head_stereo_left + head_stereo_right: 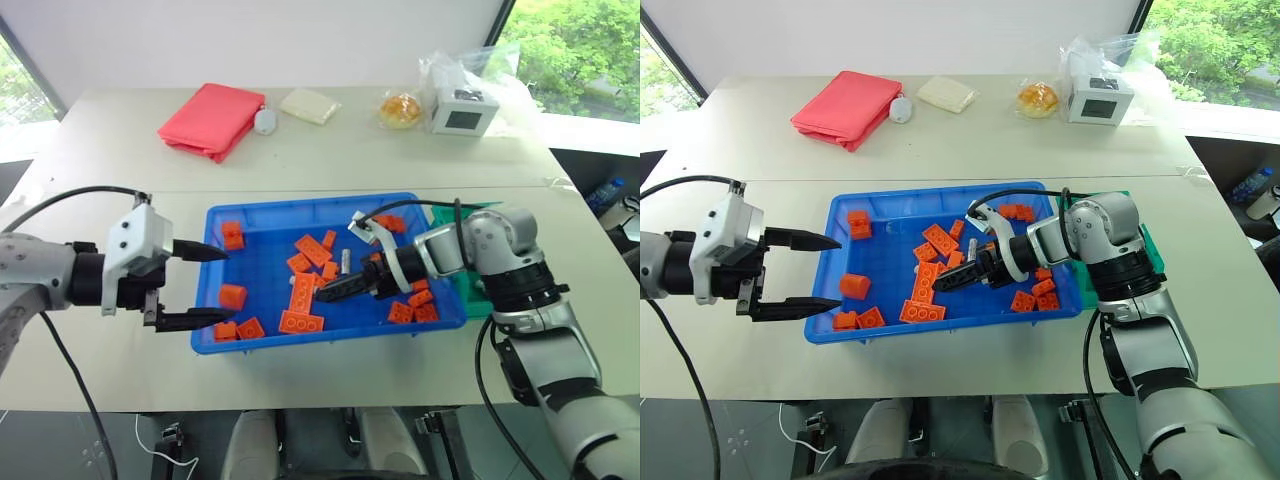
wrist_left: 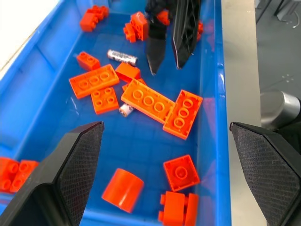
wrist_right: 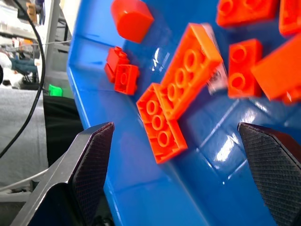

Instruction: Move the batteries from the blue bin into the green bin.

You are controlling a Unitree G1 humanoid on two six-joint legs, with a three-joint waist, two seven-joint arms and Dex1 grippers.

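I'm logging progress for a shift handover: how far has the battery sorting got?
Nothing looks done: no battery shows in the little that is visible of the small green plastic bin. In hand: the open right gripper is inside the large blue plastic tray, empty, near a silver-grey cylindrical battery. Left: that one and another half under a long orange brick. The open left gripper holds nothing.

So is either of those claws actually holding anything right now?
No. The right gripper hangs open over the bricks in the blue bin, and the left gripper is open at the bin's edge, both empty.
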